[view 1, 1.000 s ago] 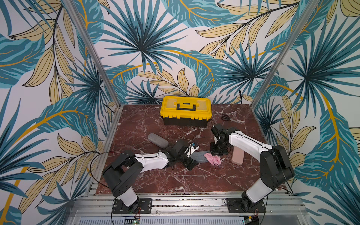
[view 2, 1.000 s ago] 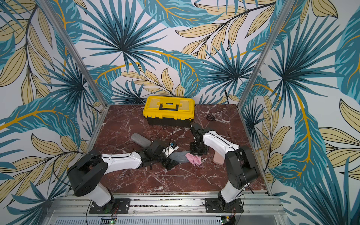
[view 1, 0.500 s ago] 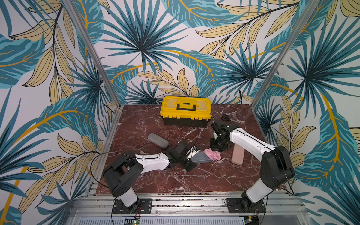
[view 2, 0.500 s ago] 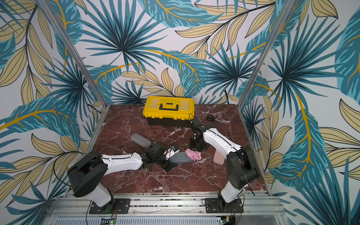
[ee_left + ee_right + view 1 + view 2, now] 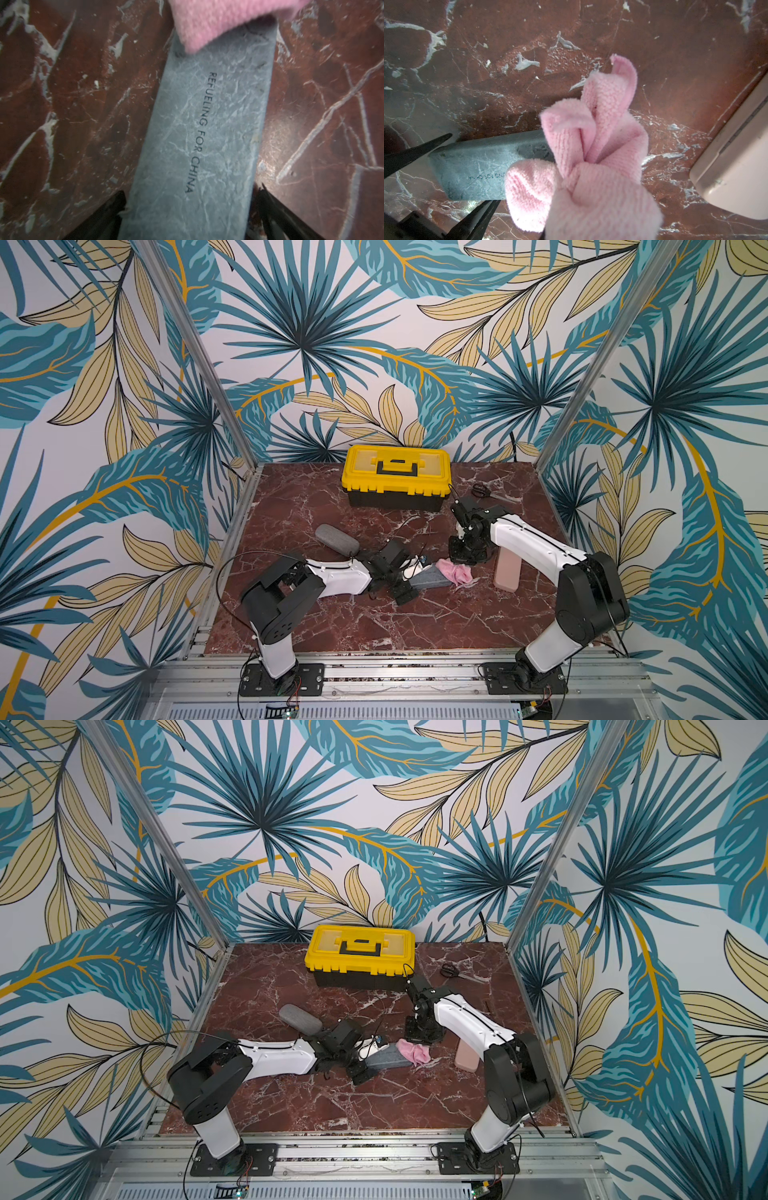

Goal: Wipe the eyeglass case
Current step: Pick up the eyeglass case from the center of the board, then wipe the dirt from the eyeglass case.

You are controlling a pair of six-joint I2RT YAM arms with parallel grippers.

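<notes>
Near the middle of the red marble table (image 5: 374, 626) the grey-blue eyeglass case (image 5: 430, 580) lies flat, printed face up (the lettering reads REFUELING FOR CHINA in the left wrist view). From its base at the front rail the left arm (image 5: 338, 578) stretches low and almost level across the table. The left gripper (image 5: 409, 581) has its jaws spread wide, one finger (image 5: 104, 220) along each long edge of the case's end nearest it; whether they press on it I cannot tell. The right arm (image 5: 536, 543) rises from its own base, reaches forward and bends at the wrist so that the right gripper (image 5: 459, 562) points straight down. It is clamped tight on a bunched pink cloth (image 5: 454, 572), whose folds rest on the opposite end of the case. Near the cloth lies a pale pink case (image 5: 507, 572). A grey fabric case (image 5: 336, 539) sits behind the left arm's wrist, and a yellow toolbox (image 5: 395, 472) stands at the back.
</notes>
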